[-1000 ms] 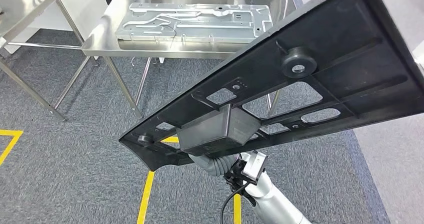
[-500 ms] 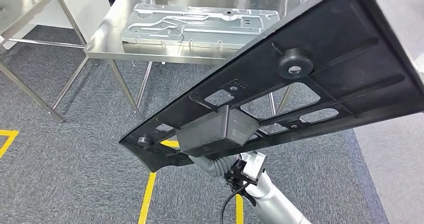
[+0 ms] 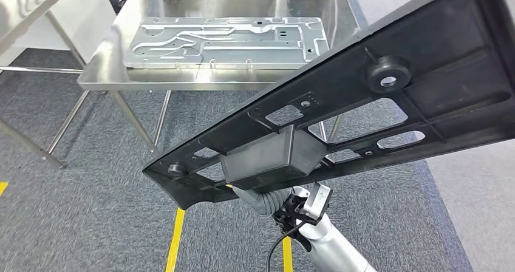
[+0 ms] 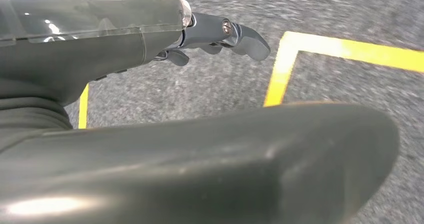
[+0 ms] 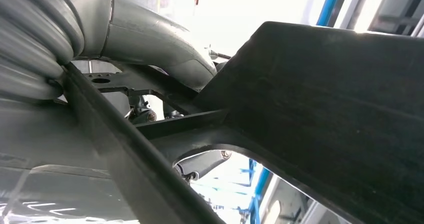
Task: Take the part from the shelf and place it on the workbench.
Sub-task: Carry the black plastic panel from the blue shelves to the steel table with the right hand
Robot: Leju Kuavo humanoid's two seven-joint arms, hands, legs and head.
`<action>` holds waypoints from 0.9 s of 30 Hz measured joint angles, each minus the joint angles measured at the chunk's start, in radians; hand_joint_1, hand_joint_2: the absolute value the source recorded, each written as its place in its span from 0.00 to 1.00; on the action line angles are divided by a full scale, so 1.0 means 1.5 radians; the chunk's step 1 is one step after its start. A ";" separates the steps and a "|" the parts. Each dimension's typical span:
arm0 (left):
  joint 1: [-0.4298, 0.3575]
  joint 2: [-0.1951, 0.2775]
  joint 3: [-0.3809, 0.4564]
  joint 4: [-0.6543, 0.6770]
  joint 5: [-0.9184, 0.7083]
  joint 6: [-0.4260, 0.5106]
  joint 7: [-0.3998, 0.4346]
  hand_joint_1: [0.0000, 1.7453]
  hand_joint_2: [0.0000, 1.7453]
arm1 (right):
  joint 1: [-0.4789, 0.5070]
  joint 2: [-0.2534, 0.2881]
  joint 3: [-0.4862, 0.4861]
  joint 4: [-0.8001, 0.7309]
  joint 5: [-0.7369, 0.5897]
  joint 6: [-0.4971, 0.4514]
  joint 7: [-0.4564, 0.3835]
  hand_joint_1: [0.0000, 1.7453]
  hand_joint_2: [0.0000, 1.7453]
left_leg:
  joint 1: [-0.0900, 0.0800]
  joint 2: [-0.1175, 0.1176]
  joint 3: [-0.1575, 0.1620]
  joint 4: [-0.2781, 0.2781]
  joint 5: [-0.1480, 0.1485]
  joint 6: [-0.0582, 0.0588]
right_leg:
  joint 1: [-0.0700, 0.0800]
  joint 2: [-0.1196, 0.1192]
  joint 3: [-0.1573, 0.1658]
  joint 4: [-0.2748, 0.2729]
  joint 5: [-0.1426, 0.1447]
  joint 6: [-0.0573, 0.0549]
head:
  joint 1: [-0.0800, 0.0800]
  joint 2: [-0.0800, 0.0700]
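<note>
Fingers [image 5: 150,49] of my right hand grip the long black ribbed plastic panel [image 3: 376,96] tilted, clearing the steel counter [image 3: 100,71] ahead; left hand [image 4: 215,34] hangs open.

Long black part [image 3: 388,96] tilted above grey carpet [image 3: 91,205], steel workbench [image 3: 115,71] with metal plate [image 3: 225,41] beyond

Long black ribbed plastic part [image 3: 364,108], tilted in the air, apparently underside up, steel workbench [image 3: 115,53] beyond
</note>
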 joint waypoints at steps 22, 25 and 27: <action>-0.004 0.003 0.012 0.002 -0.007 -0.006 -0.004 0.00 0.00 | -0.024 0.014 -0.005 0.011 0.018 -0.023 0.006 1.00 1.00 | -0.013 0.008 0.132 -0.066 -0.038 0.022 | 0.010 -0.032 -0.079 0.010 0.058 -0.002 | 0.000 0.000; -0.006 0.003 0.012 0.002 -0.007 -0.006 -0.004 0.00 0.00 | -0.032 0.021 -0.004 0.012 0.018 -0.023 0.007 1.00 1.00 | -0.009 0.007 0.063 0.043 -0.057 0.015 | 0.007 -0.030 -0.058 0.004 0.047 -0.011 | 0.000 0.000; -0.005 0.004 0.013 0.002 -0.007 -0.006 -0.003 0.00 0.00 | -0.033 0.024 -0.003 0.014 0.018 -0.022 0.008 1.00 1.00 | -0.008 0.008 0.011 0.096 -0.093 0.008 | 0.006 -0.027 -0.046 0.003 0.035 -0.011 | 0.000 0.000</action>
